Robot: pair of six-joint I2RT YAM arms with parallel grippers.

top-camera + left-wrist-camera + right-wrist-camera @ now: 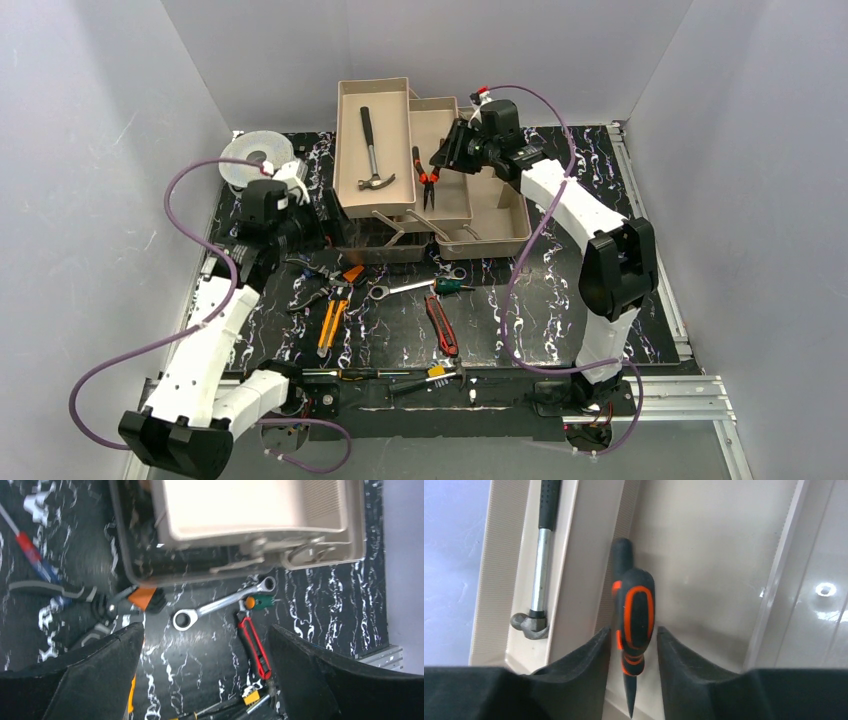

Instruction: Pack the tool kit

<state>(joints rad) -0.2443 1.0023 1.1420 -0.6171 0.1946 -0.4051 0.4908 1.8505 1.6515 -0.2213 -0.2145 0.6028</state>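
The tan toolbox [486,222] stands open at the back, its trays folded out. A hammer [374,150] lies in the left tray and also shows in the right wrist view [540,565]. Orange-and-black pliers [427,178] lie in the middle tray. My right gripper [446,153] is open just over them, and in its wrist view [632,630] a finger stands on each side of the pliers' handles [634,607] with a small gap. My left gripper [312,226] is wide open and empty by the toolbox's front left; its wrist view [206,630] looks down on a wrench [220,602].
On the mat in front of the toolbox lie the wrench [400,289], a green-handled screwdriver [452,286], a red utility knife [441,325], orange-handled cutters [333,318], dark pliers [316,276] and screwdrivers [420,375] at the near edge. A round grey spool [256,155] sits back left.
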